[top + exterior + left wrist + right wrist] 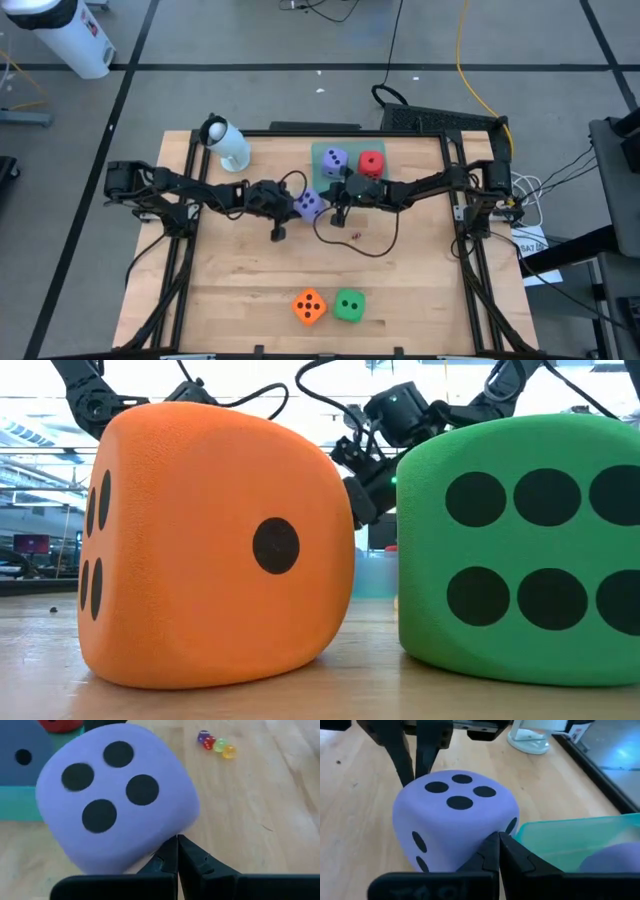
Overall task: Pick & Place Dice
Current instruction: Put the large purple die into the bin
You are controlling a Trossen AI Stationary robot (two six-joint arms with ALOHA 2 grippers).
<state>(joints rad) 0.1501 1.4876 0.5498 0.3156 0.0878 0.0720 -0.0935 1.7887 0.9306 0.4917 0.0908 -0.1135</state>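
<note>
A purple-blue die (310,205), four pips up, sits at mid-table next to the teal tray (322,152). My left gripper (177,840) is shut at the die's left side, and my right gripper (499,837) is shut at its right side, by the tray wall (560,837). A second purple-blue die (334,158) and a red die (371,162) lie in the tray. The orange die (309,307) and the green die (348,305) rest side by side on the table near its front edge. My left gripper meets the purple-blue die's side that faces the table's left (150,845) with its shut fingertips, coming from the left and slanting down. Whether the die stands on the table or is raised, I cannot tell. My right gripper has its shut fingertips against the die's corner beside the tray (487,832), coming from the right and slanting a little down.
A white cylindrical object (228,145) lies at the far left of the table. A few tiny coloured dice (216,742) lie on the wood near the grippers. A dark cable (375,245) loops over mid-table. Bare wood lies between the grippers and the front dice.
</note>
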